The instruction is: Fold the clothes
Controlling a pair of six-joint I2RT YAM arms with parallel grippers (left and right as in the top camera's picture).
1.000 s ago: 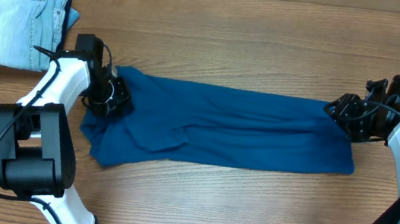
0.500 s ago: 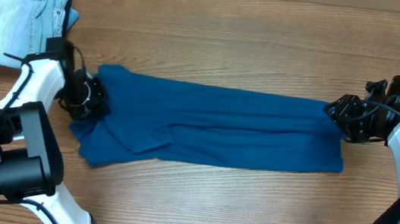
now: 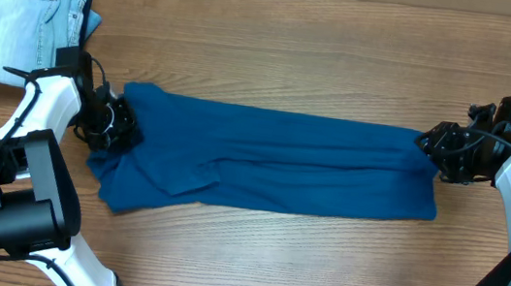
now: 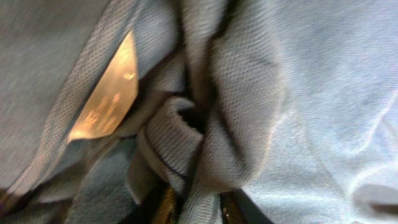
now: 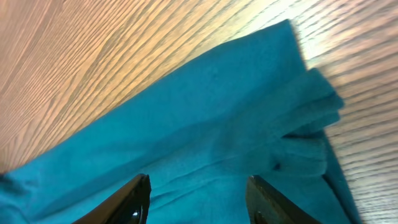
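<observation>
Polo shirt [image 3: 273,160], one, teal, spread lengthwise, one folded jeans [image 3: 16,26] nearby

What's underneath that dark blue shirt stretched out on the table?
The polo shirt lies on the wooden table, which shows all around it. Anything directly beneath the fabric is covered and cannot be seen.

Arms spread wide and low: left gripper [image 3: 118,130] pinches the shirt [image 3: 273,160], right gripper [image 5: 199,196] hangs with its jaws apart.
</observation>
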